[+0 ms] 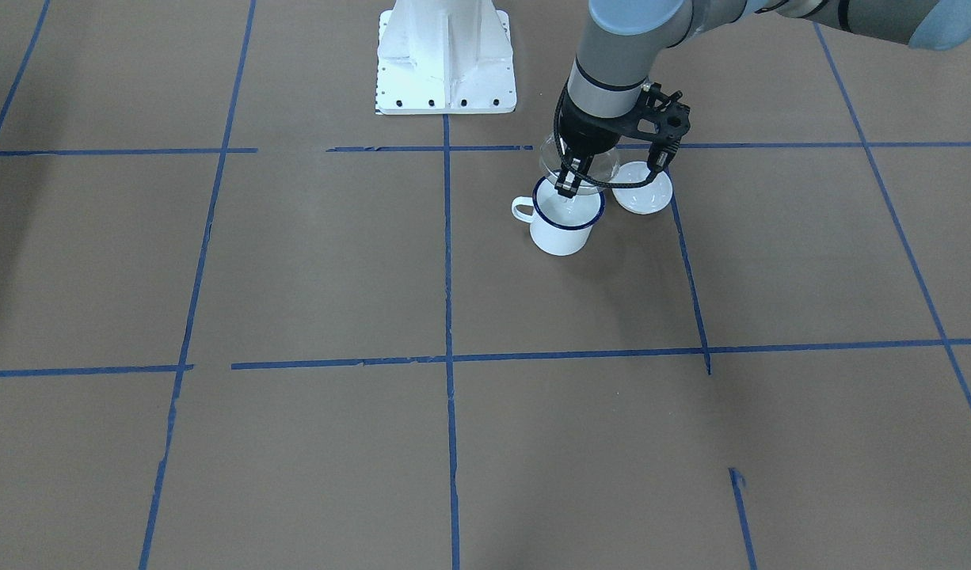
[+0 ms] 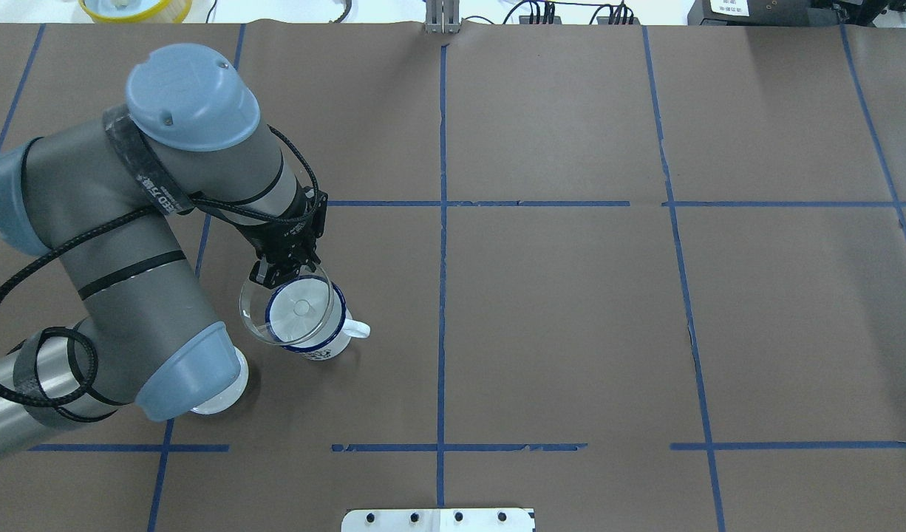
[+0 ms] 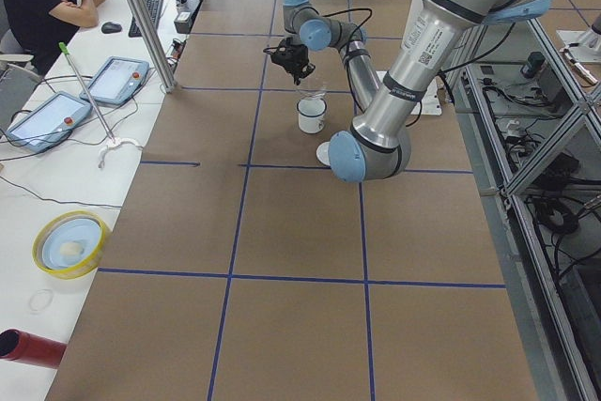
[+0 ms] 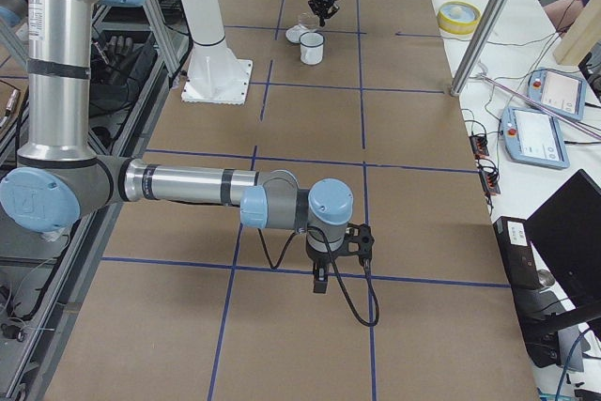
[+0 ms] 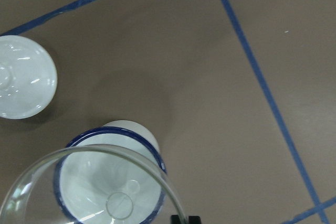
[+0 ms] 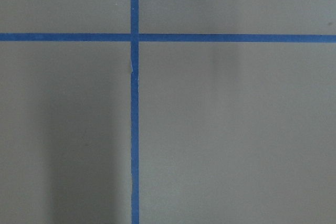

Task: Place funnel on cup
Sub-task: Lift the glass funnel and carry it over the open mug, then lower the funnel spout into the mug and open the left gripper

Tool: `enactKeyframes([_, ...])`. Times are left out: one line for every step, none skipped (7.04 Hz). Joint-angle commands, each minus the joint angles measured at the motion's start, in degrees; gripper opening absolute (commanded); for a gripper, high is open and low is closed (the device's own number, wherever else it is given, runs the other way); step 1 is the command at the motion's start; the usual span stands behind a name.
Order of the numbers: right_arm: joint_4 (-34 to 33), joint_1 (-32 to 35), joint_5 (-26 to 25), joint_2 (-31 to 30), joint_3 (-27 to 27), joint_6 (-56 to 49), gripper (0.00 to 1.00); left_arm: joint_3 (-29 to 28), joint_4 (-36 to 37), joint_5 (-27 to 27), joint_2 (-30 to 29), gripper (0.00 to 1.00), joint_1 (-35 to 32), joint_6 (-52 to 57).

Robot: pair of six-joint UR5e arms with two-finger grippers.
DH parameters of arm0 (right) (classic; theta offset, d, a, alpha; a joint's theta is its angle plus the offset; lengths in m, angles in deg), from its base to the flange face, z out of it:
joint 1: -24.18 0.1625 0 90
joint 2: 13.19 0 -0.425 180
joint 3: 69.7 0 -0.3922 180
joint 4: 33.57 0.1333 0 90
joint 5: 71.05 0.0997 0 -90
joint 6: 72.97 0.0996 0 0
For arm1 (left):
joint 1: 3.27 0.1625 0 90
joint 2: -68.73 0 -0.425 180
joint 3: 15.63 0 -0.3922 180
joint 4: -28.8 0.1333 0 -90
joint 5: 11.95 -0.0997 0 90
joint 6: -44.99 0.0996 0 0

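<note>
Presently the left jaws are clamped on the rim of the funnel, gripping the clear glass edge on the side away from the robot's base. From that grip the wide cone spreads out just below the jaws and back toward the base, mouth upward. It is carried in the air, slightly off centre from what lies under it.

Directly beneath the jaws stands the cup, upright on the table, its dark blue rim partly overlapped by the funnel's cone in the overhead view. In the left wrist view the short stem hangs over the cup's white interior. Whether it dips below the rim or touches the enamel cannot be told. The cone itself does not sit square on the cup; it reaches out past the rim on the arm's side. The cup's small loop handle points away from the jaws, toward the middle of the table.

A little further out, on the side of the left arm, a white round dish lies flat on the table. It is near the cup but apart from it, and partly hidden under the arm's elbow from overhead.

Well apart from all this, the right jaws hang pointing down over the table beside a crossing of blue tape lines. They are wide open.
</note>
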Motion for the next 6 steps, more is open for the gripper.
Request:
enactKeyframes([0.0, 0.0, 0.0, 0.0, 0.0, 0.0, 1.00, -0.3, 2.2, -1.3, -0.6, 0.00, 0.6, 0.8])
enactKeyframes([0.0, 0.0, 0.0, 0.0, 0.0, 0.0, 1.00, -0.5, 2.2, -3.6, -0.9, 0.00, 0.6, 2.6])
enactKeyframes([0.0, 0.0, 0.0, 0.0, 0.0, 0.0, 1.00, -2.1, 2.1, -4.3, -1.2, 0.00, 0.7, 2.8])
enactKeyframes([0.0, 0.0, 0.0, 0.0, 0.1, 0.0, 1.00, -3.1, 2.0, -4.4, -1.3, 0.00, 1.7, 4.0])
enactKeyframes([0.0, 0.0, 0.0, 0.0, 0.1, 0.0, 1.00, -3.8, 2.0, -4.4, -1.3, 0.00, 3.3, 4.0])
enactKeyframes([0.0, 0.0, 0.0, 0.0, 0.0, 0.0, 1.00, -4.1, 2.0, -4.4, -1.2, 0.00, 3.5, 4.0])
